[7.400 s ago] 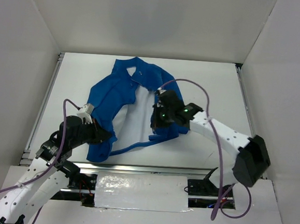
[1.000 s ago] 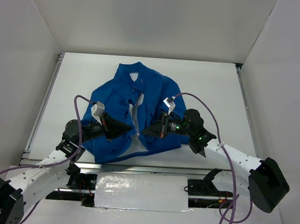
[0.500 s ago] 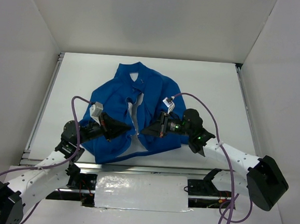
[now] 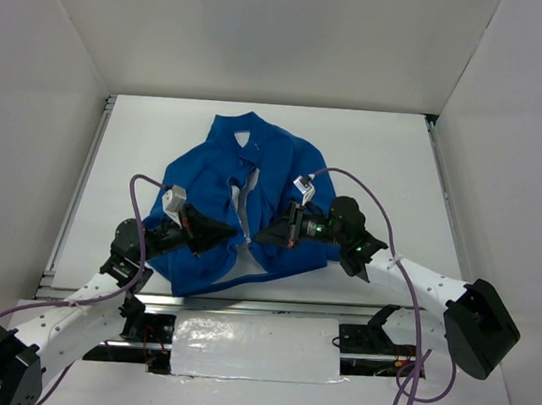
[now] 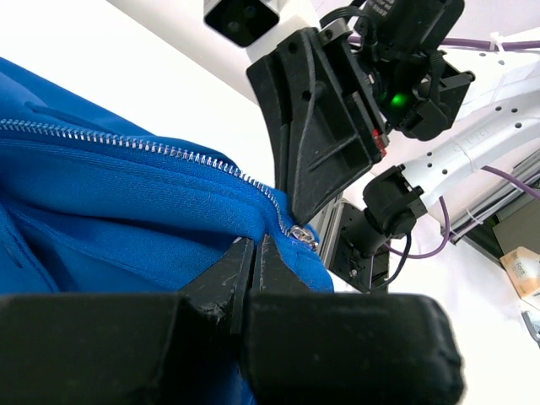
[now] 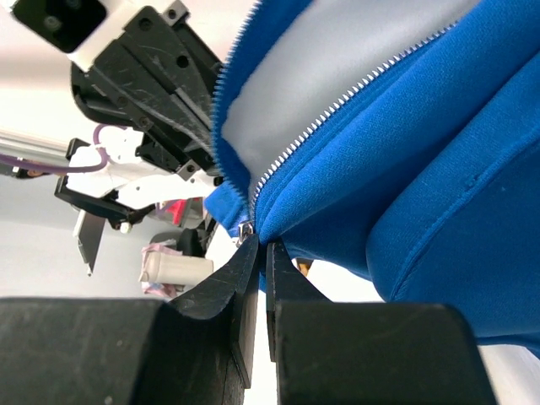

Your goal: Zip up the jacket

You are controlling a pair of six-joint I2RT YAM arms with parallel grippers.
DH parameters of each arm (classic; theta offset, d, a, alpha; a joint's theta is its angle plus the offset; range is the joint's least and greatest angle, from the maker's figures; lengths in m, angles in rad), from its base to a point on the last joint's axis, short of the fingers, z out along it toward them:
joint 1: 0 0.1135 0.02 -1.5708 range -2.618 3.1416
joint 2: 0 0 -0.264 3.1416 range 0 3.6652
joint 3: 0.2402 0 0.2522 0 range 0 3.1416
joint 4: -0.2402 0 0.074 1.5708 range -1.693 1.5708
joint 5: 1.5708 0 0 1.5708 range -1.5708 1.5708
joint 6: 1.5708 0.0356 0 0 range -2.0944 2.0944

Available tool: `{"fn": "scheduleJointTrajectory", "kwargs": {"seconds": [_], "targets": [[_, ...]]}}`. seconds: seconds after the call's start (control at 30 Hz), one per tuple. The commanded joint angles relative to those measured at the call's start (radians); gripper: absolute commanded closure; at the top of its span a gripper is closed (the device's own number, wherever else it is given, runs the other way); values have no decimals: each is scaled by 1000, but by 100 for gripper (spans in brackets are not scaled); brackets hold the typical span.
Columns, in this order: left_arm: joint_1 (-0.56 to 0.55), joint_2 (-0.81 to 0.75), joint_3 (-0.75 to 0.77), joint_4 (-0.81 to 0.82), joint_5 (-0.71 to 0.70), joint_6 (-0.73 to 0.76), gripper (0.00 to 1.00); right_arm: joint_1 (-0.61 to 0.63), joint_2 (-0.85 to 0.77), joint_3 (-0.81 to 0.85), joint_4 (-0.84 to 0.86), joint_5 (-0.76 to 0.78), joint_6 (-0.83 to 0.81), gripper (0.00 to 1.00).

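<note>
The jacket (image 4: pixel 272 170) is spread on the table (image 4: pixel 387 155), and its lower front edges are gathered between the two grippers. The left gripper (image 5: pixel 253 253) is clamped on the blue hem, with its fingers pressed together. The zipper (image 5: pixel 169 150) runs away above them, and the metal slider (image 5: pixel 302 237) is seen just beside the fingertips. The right gripper (image 6: pixel 259 253) is likewise closed on the opposite front edge, where the white lining (image 6: pixel 337 67) is exposed above its fingers. The two sets of fingertips are held tip to tip, very near each other.
</note>
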Motion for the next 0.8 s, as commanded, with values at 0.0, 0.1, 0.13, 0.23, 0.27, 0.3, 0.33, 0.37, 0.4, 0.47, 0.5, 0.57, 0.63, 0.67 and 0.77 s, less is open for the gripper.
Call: {"fn": "scheduleJointTrajectory", "kwargs": {"seconds": [0.0,0.1,0.13,0.23,0.27,0.3,0.33,0.37,0.4,0.47,0.5,0.57,0.63,0.67,0.77], "targets": [[-6,4,2,115,27,-4,100,10,16,28,62,-14,16,100],[-6,7,-1,121,31,-7,100,10,27,34,72,-10,25,100],[-6,7,-1,125,28,-9,100,10,28,39,70,-7,25,100],[-6,10,-6,136,27,-13,100,10,42,46,84,-11,33,100],[-6,12,-7,139,30,-12,100,8,42,46,88,-11,42,100],[-6,10,-7,135,25,-10,100,10,40,46,93,-10,46,100],[-6,10,-9,132,24,-9,100,8,39,45,96,-7,53,100],[-6,9,-9,130,22,-7,100,10,31,45,93,1,60,100],[-6,7,-12,127,19,-4,100,10,27,43,90,7,66,100],[-6,5,-13,122,18,-3,100,10,7,37,88,33,83,100],[-6,7,-13,124,18,0,100,10,-1,37,79,45,88,100],[-6,10,-15,127,22,0,100,11,-22,34,67,67,94,100],[-6,18,-16,133,25,-1,100,11,-27,40,59,71,99,100],[-6,22,-16,135,25,-1,100,11,-29,43,56,70,103,100],[-8,27,-19,141,36,-1,100,13,-35,51,39,79,105,100]]}}
